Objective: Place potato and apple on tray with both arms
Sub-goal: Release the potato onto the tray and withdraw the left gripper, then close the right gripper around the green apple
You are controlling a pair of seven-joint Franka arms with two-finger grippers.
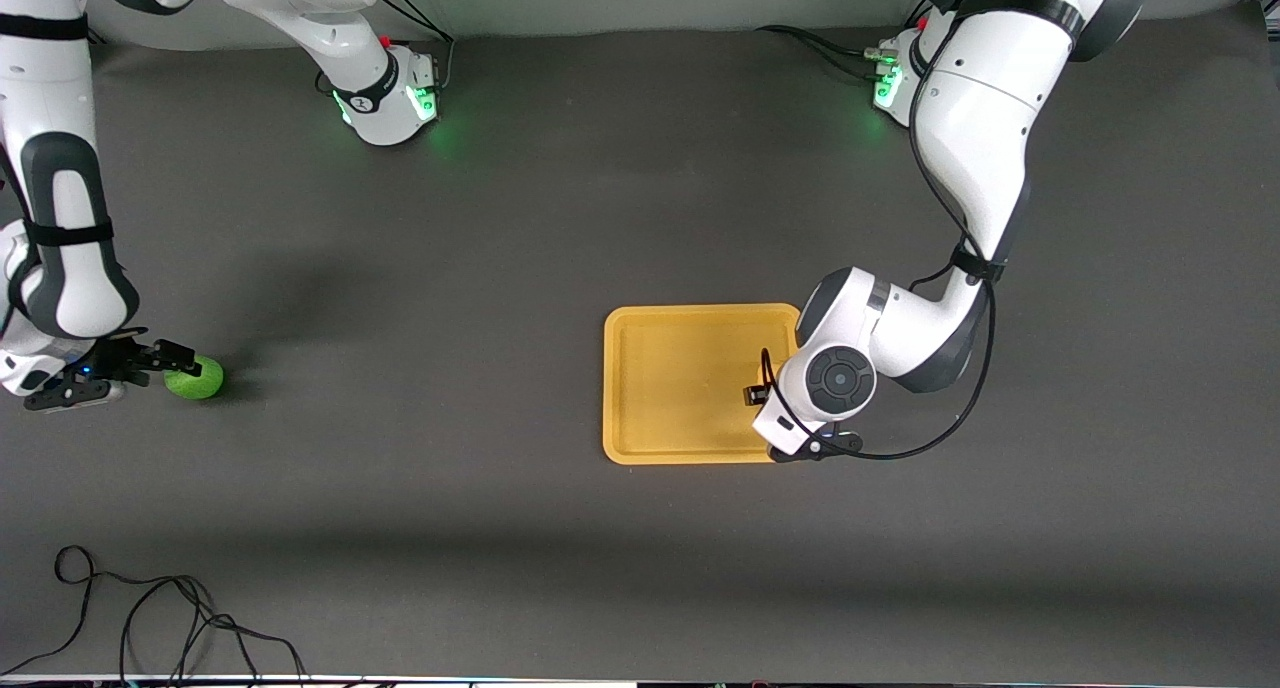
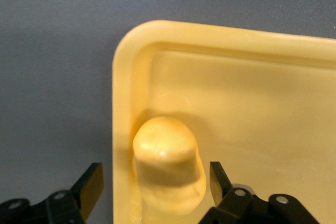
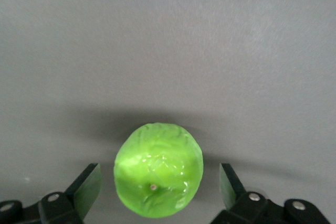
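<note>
Left arm (image 1: 870, 348) covers the tray's (image 1: 680, 383) end; bare table (image 1: 420, 388) elsewhere.

A bright-green apple (image 3: 158, 177) with glossy highlights is framed between the black fingers (image 3: 86, 187) of the right gripper (image 3: 157, 190). A yellow-orange potato (image 2: 168, 165) is seen between the black jaws of the left gripper (image 2: 155, 187), on an orange-yellow tray (image 2: 252, 43). The table (image 1: 500, 218) is dark grey.

Potato (image 2: 167, 165) in tray (image 1: 640, 438) corner toward left arm's end of bench (image 1: 500, 528); apple (image 1: 195, 377) at bench edge by right arm's end.
</note>
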